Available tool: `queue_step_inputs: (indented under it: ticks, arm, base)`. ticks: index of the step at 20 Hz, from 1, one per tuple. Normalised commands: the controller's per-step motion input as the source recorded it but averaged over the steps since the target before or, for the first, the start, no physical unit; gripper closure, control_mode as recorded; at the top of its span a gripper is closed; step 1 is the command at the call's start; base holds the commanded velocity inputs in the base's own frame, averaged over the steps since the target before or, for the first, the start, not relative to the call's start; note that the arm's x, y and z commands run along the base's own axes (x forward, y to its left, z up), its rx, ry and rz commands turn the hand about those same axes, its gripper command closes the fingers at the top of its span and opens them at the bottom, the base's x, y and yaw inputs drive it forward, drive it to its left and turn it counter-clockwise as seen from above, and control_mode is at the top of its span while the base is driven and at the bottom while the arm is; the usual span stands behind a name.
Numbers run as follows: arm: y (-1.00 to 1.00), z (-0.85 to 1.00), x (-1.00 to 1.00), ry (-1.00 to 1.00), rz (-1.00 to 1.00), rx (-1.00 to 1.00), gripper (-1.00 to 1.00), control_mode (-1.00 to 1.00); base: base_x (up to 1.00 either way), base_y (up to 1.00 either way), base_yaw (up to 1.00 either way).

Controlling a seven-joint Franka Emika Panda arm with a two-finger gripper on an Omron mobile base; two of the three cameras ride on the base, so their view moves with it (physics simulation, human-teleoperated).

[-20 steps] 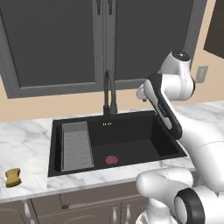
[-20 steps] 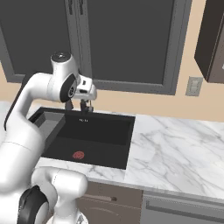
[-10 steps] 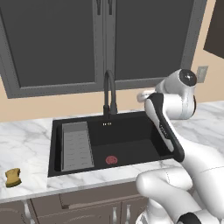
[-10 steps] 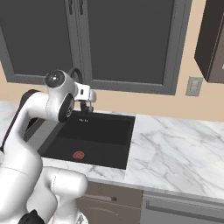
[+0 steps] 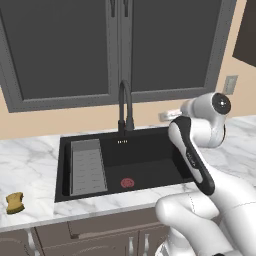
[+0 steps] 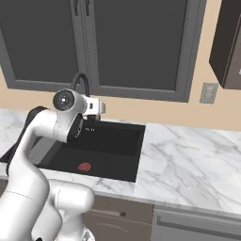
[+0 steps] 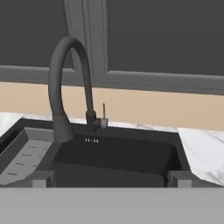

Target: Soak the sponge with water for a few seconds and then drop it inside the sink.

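Note:
The sponge (image 5: 15, 202), a small yellow-brown block, lies on the marble counter left of the sink (image 5: 150, 165), far from the arm. The sink is a black basin with a red-ringed drain (image 5: 127, 182), a grey ribbed rack (image 5: 87, 166) on its left side and a tall black arched faucet (image 5: 125, 107). No water runs from the spout. My gripper (image 7: 111, 179) is open and holds nothing, its fingertips (image 7: 43, 178) wide apart. It hovers over the basin's right part and looks toward the faucet (image 7: 70, 87) and rack (image 7: 24, 159).
Dark cabinet doors (image 5: 120, 45) rise behind the sink. The marble counter (image 6: 188, 160) stretches to the right of the basin, with a wall outlet (image 6: 208, 92) above it. The robot's own white arm (image 5: 192, 155) crosses the sink's right edge.
The arm's elbow has sunk lower and folded back toward the base. The open hand stays toward the basin's front. Sponge and sink have not moved.

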Motion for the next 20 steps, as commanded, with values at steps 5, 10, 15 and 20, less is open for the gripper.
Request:
queue_step_inputs:
  ticks: [5,10,15,20]
  arm:
    - [-0.16,0.0,0.0,-0.03,0.13,0.0,-1.0,-1.0]
    - [-0.05,0.0,0.0,-0.04,0.14,0.0,-1.0,-1.0]
    - [0.0,-0.06,0.05,-0.05,0.12,0.0,-1.0,-1.0]
    - [0.0,-0.19,0.07,-0.12,0.09,0.0,-1.0,-1.0]
  base:
    - [0.0,0.0,0.0]
    - [0.0,0.0,0.0]
    - [0.0,0.0,0.0]
    - [0.0,0.0,0.0]
